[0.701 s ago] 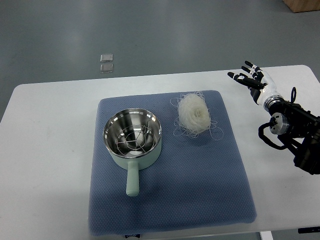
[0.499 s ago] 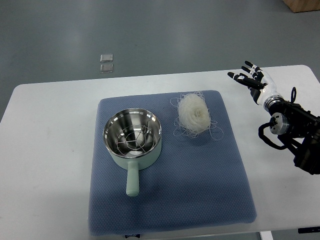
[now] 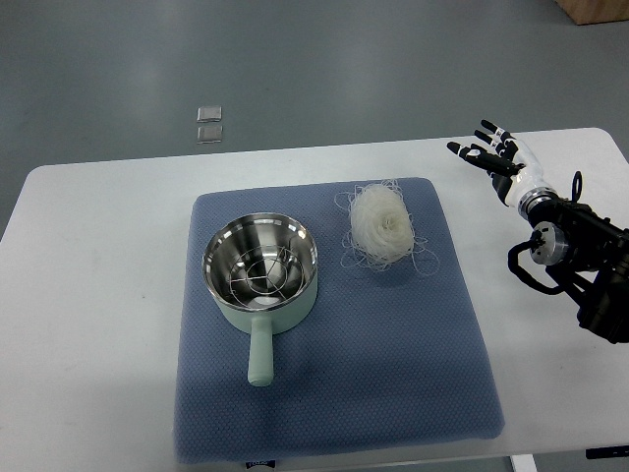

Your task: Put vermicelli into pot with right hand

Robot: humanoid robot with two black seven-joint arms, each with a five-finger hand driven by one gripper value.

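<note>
The task is barely begun: the vermicelli (image 3: 380, 226) nest lies untouched on the blue mat (image 3: 393, 364) just beside the empty steel pot (image 3: 260, 270), while the right hand (image 3: 496, 155), fingers spread and holding nothing, hovers well apart at the table's right edge.
</note>
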